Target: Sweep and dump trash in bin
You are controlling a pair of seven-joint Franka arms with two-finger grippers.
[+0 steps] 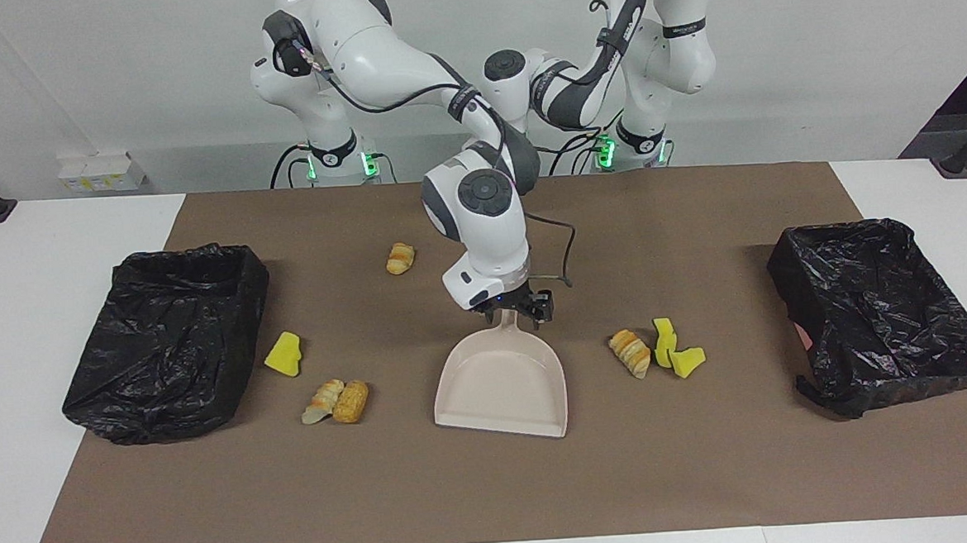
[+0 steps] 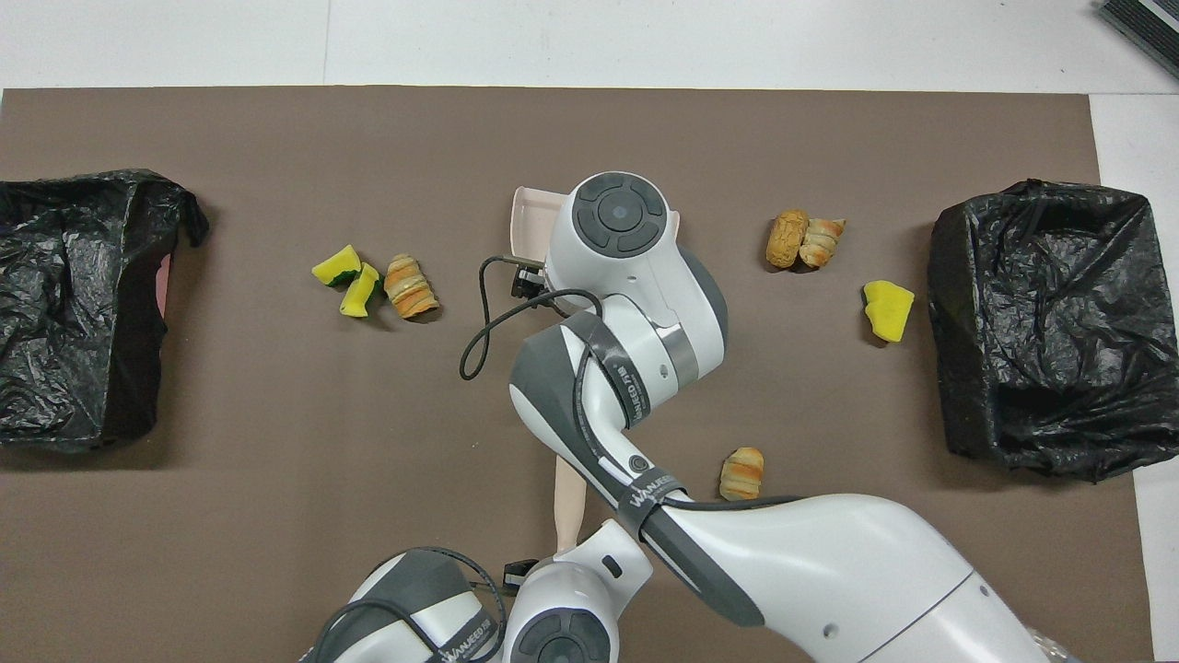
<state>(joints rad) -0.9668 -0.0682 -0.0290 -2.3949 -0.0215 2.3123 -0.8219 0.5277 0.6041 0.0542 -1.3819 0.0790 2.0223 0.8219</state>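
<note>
The light, soft trash (image 1: 335,402), scattered mid-surface toward both end edges, suits sweeping; the left hand (image 2: 573,557) is closed on the brush handle (image 2: 568,493), and the right hand (image 1: 512,311) sits at the dustpan (image 1: 502,386) handle, grip unclear.

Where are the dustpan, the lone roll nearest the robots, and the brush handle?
dustpan (image 1: 502,386), facing view, bare pan floor.
lone roll (image 1: 400,258), facing view, its middle.
brush handle (image 2: 568,497), overhead view, exposed beige shaft.
</note>
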